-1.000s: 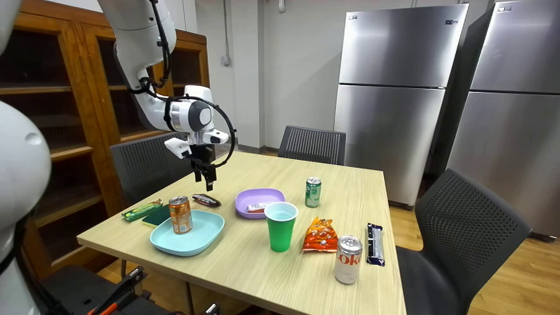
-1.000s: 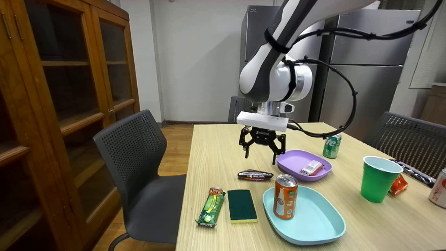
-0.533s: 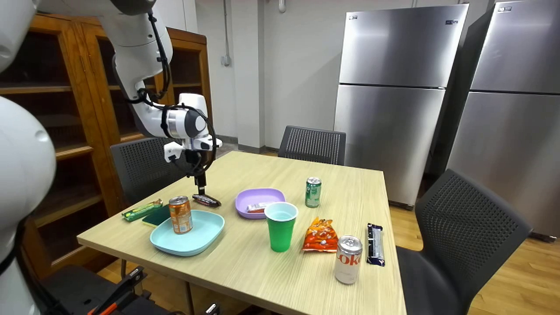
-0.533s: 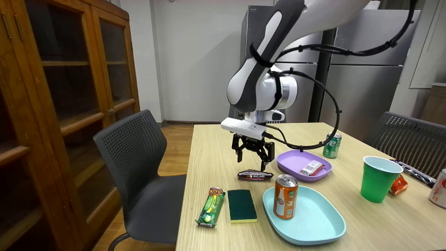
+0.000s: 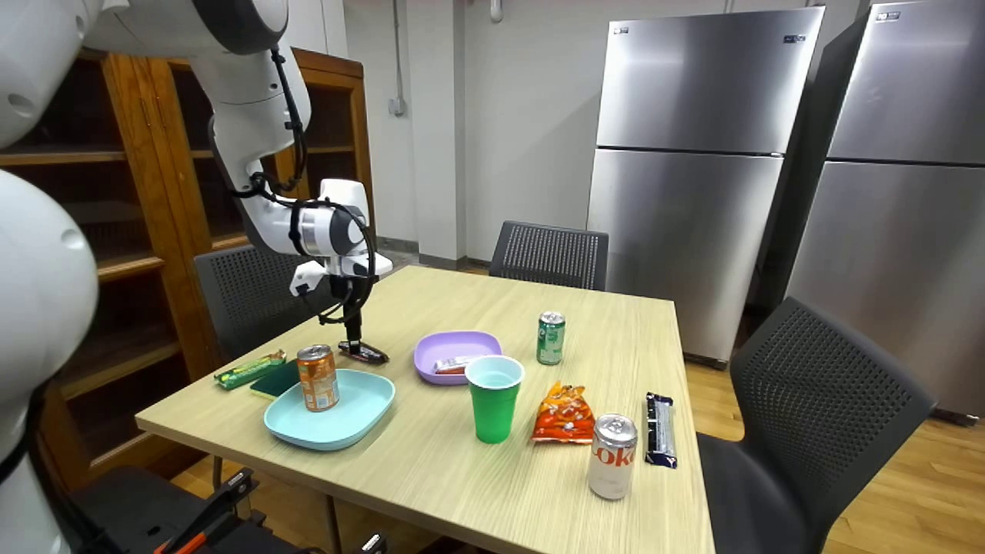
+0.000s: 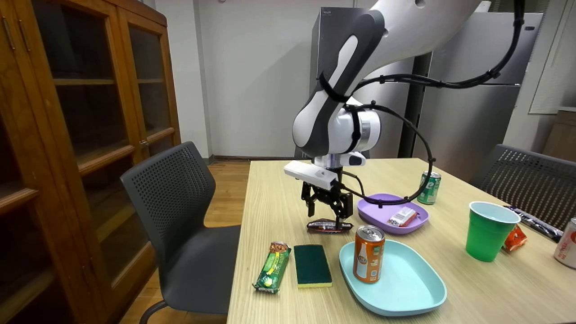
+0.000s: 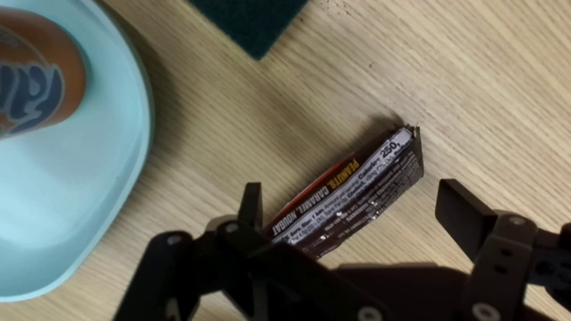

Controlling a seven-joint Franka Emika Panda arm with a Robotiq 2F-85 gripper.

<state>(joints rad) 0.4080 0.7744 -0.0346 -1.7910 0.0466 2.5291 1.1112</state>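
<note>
Straddling dark bar (image 7: 348,196) reading "PEANUTS, CARAMEL, NOUGAT", "Calories 250": tool (image 6: 325,219), jaws apart; pale can (image 5: 613,462), partial "Coke" lettering.

Dark candy bar (image 7: 348,191), its lower end out of sight
In the wrist view the pincer (image 7: 355,211) covers that end, and whether it touches the bar there cannot be told; the smallest print is too blurred to read. The left edge cuts off the orange can (image 7: 40,76) and blue tray (image 7: 98,169), the top edge the green sponge (image 7: 256,22). In an exterior view the green cup (image 6: 490,234) hides part of the orange snack bag (image 6: 515,238), and the right edge crops the silver can (image 6: 568,246).
</note>
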